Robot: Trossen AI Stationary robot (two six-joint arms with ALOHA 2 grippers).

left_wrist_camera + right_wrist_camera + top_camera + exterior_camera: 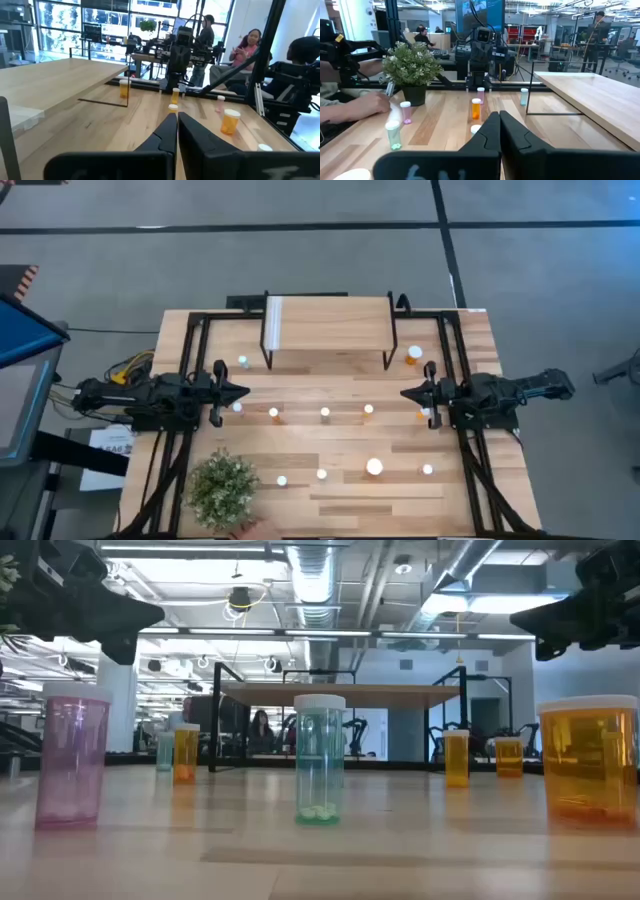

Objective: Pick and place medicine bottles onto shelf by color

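High view: wooden table (340,500), grey floor (300,250).

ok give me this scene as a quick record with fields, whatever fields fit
shelf: light wood top, at the table's far edge, no bottles on it
bottles: all standing on the table, white caps, none held
bottle colours: orange, blue-green, pink
left gripper: shut, empty, above the table's left side
right gripper: shut, empty, above the table's right side
plant: green, potted, near-left corner
person: a hand resting on the table beside the plant
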